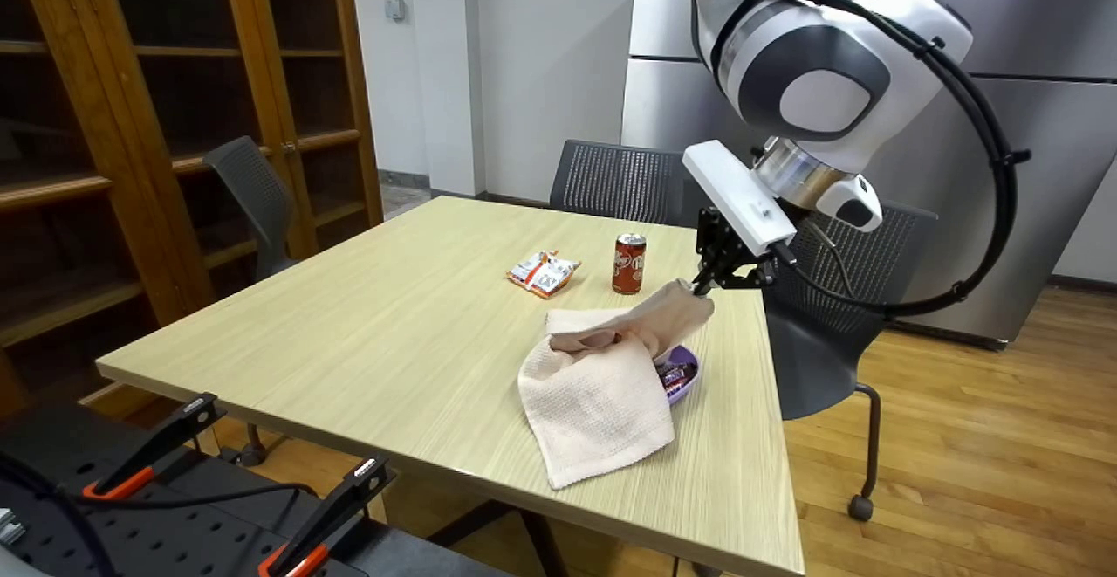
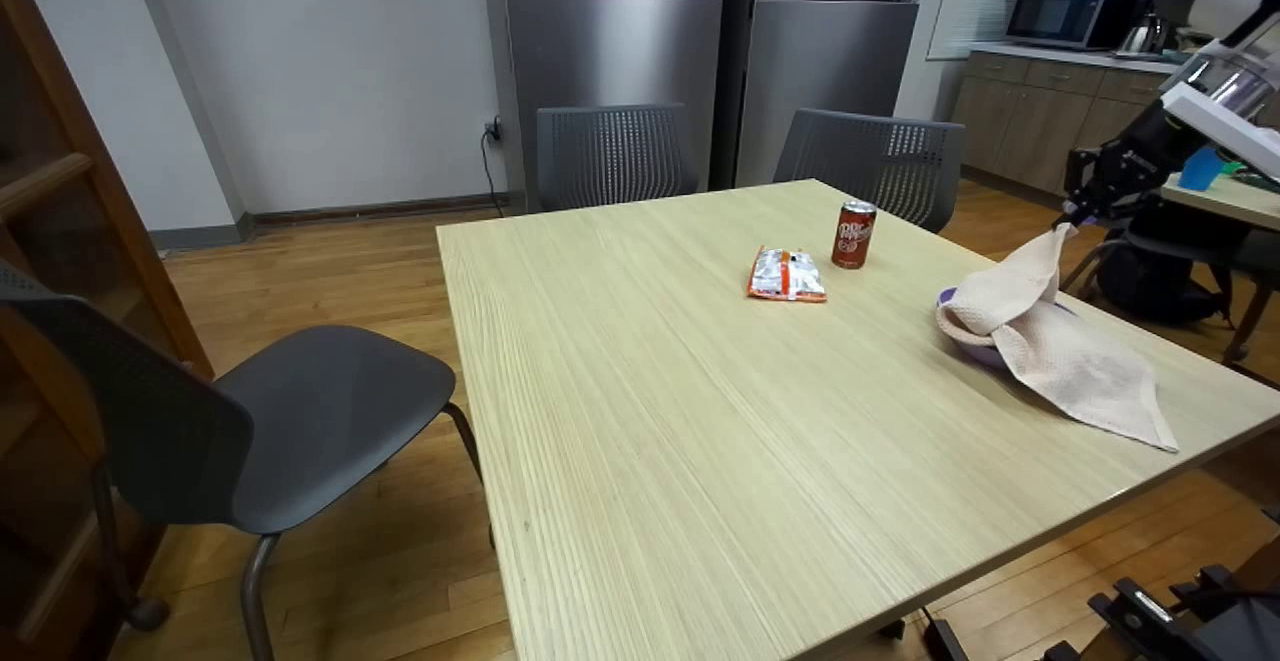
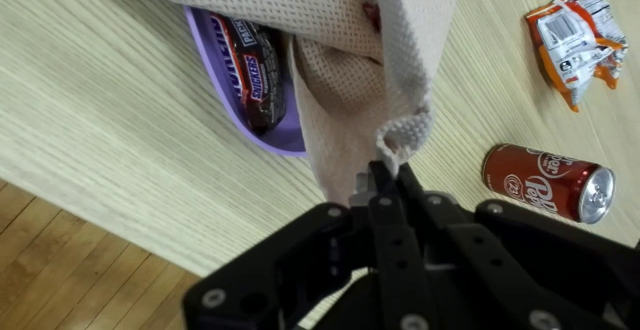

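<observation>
Your gripper (image 3: 393,169) clamps the towel (image 1: 602,394), jaws nearly together, one end up, but much of the purple bowl (image 3: 286,135) is covered!

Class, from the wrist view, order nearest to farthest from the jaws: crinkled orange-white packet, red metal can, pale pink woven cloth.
1. Pale pink cloth: pinched in the jaws.
2. Red metal can: picture's right.
3. Orange-white packet: upper right.

Office break room, by the look. In an exterior view: steel refrigerators (image 2: 612,91) past the far edge of the table (image 2: 650,421), office chairs (image 2: 613,156) near it; microwave (image 2: 1052,19) above kitchen cabinets (image 2: 1035,106) beyond the right edge.
</observation>
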Robot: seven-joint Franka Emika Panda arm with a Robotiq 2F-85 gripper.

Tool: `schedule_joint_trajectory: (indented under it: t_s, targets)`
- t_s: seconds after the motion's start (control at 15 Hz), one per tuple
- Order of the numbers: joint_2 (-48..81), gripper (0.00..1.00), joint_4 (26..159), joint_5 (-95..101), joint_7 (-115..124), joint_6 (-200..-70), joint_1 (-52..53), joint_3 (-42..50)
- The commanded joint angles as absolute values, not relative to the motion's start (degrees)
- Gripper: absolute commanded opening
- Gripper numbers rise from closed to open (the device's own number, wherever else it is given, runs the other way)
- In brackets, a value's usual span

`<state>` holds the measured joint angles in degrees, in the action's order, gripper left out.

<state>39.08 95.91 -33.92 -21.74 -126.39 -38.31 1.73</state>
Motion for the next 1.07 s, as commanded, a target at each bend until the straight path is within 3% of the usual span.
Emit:
schedule_joint_trajectory:
  t_s: [0.0,1.0]
  targets:
    - [39.8,0.01,92.34,-32.98,-17.97,-123.78,-36.86,2.99]
    - [46.8,0.01,80.01,-31.98,-6.28,-123.71,-34.4,5.76]
